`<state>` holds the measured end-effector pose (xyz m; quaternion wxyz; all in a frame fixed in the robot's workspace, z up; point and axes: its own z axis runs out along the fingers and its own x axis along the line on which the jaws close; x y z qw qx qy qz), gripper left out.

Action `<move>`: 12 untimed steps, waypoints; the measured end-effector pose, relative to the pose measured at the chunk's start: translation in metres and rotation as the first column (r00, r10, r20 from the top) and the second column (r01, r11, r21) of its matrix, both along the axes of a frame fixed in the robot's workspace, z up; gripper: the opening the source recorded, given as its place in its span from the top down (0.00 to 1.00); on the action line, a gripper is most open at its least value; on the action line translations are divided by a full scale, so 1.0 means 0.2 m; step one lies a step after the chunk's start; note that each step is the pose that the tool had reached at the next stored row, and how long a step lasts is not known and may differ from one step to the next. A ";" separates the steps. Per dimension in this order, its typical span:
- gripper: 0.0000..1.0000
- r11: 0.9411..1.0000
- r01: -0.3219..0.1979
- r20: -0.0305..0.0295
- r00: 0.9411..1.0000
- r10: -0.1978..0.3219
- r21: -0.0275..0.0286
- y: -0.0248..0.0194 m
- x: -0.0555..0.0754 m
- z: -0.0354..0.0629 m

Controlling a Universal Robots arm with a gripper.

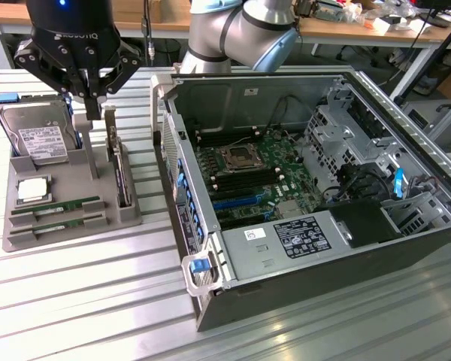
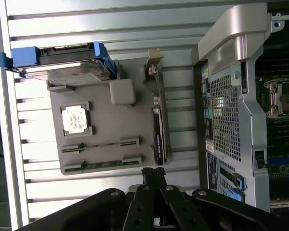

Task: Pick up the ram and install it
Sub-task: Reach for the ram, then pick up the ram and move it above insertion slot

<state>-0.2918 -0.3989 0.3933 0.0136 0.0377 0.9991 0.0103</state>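
Note:
Two rams stand on edge in the front slots of a grey holder tray [image 1: 75, 226]: one ram [image 1: 56, 204] behind, the other [image 1: 64, 220] in front of it. In the wrist view the green ram [image 2: 106, 163] stands near the tray's edge. My gripper [image 1: 96, 111] hangs above the front right of the tray, well above the rams and touching nothing. Its fingertips [image 2: 152, 172] are pressed together, shut on nothing. On the exterior view's right the open computer case [image 1: 301, 173] shows the motherboard with its dark memory slots [image 1: 237, 182].
The tray also carries a hard drive [image 1: 37, 139] in a blue frame, a silver processor chip [image 1: 31, 189] and an upright card with a metal bracket [image 1: 120, 169]. The case's side wall [image 1: 177, 180] rises just beside the tray. A ribbed metal table [image 1: 83, 301] lies underneath.

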 end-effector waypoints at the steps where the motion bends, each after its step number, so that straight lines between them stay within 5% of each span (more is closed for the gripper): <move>1: 0.89 1.000 0.000 0.000 1.000 0.000 0.000 0.000 -0.01 0.000; 12: 0.89 1.000 0.000 0.000 1.000 0.000 0.000 0.000 -0.02 0.000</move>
